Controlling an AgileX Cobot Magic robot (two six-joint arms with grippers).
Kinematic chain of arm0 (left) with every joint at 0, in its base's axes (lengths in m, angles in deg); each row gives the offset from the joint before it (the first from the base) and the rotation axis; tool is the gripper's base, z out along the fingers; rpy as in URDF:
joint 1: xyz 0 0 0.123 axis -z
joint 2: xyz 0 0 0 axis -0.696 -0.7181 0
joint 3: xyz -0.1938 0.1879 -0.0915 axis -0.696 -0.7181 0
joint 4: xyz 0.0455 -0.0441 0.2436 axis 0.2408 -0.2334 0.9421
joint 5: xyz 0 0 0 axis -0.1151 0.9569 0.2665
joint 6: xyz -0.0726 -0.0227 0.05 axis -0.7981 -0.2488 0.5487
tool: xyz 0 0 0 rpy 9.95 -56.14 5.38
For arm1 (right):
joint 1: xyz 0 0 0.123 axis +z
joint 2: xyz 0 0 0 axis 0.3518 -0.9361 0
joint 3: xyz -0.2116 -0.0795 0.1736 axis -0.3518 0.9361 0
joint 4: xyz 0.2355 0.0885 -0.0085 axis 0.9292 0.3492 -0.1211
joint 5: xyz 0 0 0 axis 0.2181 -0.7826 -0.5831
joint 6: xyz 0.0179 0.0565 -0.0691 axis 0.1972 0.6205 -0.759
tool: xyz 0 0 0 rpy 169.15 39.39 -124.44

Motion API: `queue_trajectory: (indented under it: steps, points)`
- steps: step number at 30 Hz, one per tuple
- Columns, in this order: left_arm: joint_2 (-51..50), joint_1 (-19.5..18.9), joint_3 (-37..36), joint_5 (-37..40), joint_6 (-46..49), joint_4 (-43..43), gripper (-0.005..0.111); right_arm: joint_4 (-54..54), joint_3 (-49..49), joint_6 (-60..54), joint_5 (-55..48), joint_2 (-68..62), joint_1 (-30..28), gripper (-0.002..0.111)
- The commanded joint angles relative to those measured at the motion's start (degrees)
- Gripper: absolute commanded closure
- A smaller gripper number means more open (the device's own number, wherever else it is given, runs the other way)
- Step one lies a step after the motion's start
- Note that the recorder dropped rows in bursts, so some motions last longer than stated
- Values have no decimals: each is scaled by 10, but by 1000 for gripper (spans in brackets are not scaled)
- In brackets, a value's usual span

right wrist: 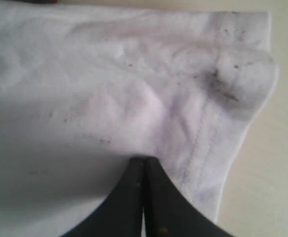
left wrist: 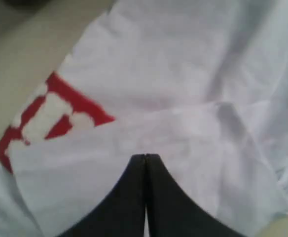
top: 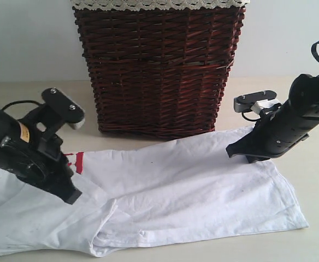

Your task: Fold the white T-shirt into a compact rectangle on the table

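the main risk is sitting in the grip itself: both pincers are showing their black fingers pressed tight together with only the right tips down against cloth. neither wrist view is revealing whether any fabric is nipped between them, so i am judging that a lift from here is risking coming up empty. it could also be catching only the top layer and dragging the white cotton short-sleeved t-shirt [top: 192, 180] askew instead of folding it. the left pincer [top: 71, 195] [left wrist: 145, 158] is moving through the air above where one flap is overlapping another, near the red-outlined patch of fuzzy white letters [top: 76, 162] [left wrist: 50, 113], so a pull there is risking peeling off a single layer and bunching the ridge running across the near left part of the garment. the right pincer [top: 233, 154] [right wrist: 144, 160] is resting on the far right part, close to a stitched, grey-smudged hem corner [right wrist: 252, 74], and a tug on so little cloth is risking a slip. the dark brown wicker basket [top: 159, 71] is standing just behind the shirt, so a high sweep toward the back is risking a knock. the shirt is lying spread and mostly flat on the pale beige tabletop [top: 318, 180], stretching between the two pincers and under both tips, its left end running out of the exterior view and its right end reaching past the right pincer.
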Motion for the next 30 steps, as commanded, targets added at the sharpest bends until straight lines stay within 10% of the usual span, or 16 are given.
queue_trajectory:
  steps: [1,14,19,30]
  points:
    - [-57,-38,-8,-2,-11,-11,107,4,6,-4,-15,-11,-4,108]
    - [-63,-27,41,41,13,-71,107,4,6,-4,-14,-11,-4,108]
    - [-63,39,23,38,156,-215,107,4,6,-4,-14,-11,-4,108]
    - [-140,89,31,38,156,-202,107,4,6,-4,-18,-11,-4,108]
